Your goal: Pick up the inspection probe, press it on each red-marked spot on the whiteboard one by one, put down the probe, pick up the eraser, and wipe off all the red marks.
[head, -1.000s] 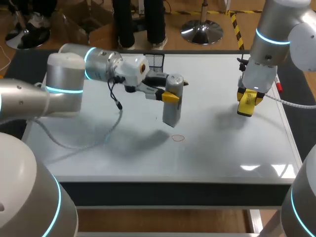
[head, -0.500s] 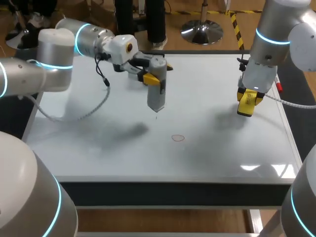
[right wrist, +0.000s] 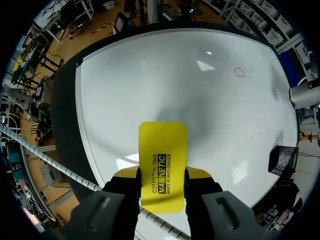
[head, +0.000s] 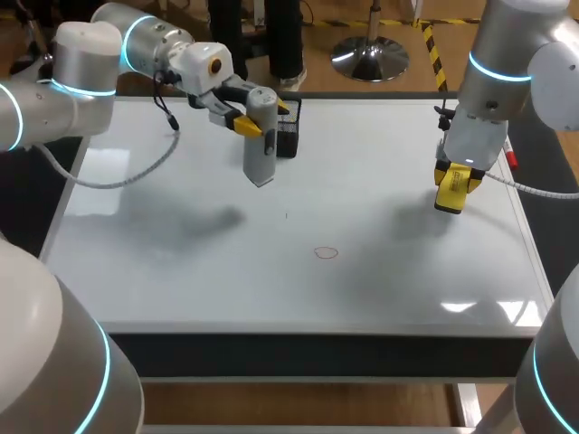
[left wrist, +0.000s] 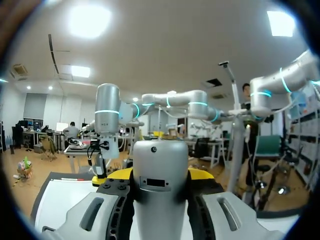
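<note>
Left claw (head: 256, 116) is gripping the probe (head: 260, 149) tip-down, near the black basket (head: 289, 136) (right claw (right wrist: 161, 174) is gripping the eraser (right wrist: 162, 145)).

The left arm (head: 86, 68), at the upper left of the head view, was rounded silver-grey casing with glowing cyan rings, a white wrist block and a loose black cable (head: 169, 122). The right arm (head: 502, 63), upper right, matched. The left tool (head: 264, 116) and right tool (head: 452, 190) had dark, yellow-tipped fingers.
</note>
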Robot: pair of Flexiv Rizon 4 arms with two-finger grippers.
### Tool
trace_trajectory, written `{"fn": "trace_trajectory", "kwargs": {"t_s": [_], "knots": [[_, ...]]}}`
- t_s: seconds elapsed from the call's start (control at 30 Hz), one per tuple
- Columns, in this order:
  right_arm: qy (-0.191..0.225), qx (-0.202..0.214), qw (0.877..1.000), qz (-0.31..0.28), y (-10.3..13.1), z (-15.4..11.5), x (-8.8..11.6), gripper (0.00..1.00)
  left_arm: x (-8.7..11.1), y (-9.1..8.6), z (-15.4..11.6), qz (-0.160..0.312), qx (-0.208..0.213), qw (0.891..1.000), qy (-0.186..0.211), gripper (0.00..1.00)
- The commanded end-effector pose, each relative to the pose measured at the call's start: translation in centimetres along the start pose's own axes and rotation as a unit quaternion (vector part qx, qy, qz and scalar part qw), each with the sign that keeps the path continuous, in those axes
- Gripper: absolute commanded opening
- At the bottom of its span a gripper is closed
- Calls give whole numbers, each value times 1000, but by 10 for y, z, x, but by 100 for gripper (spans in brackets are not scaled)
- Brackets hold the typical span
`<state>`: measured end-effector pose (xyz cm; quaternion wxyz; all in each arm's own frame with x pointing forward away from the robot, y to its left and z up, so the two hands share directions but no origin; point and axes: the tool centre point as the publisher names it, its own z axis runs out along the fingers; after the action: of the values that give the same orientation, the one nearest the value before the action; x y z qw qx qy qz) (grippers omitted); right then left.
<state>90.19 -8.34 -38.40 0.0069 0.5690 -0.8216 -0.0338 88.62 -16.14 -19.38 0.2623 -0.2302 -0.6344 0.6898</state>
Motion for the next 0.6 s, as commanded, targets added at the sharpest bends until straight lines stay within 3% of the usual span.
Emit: {"fn": "trace_trajectory", "kwargs": {"t_s": [0.03,0.33,0.6], "knots": [[2,1,1000,-1,-1,-1,0,0,-4,4,-22,0,8,997,80,0],[2,1,1000,-1,-1,-1,0,0,-2,2,-57,7,16,997,79,0],[2,1,1000,-1,-1,-1,0,0,4,11,-82,8,24,997,69,0]]}}
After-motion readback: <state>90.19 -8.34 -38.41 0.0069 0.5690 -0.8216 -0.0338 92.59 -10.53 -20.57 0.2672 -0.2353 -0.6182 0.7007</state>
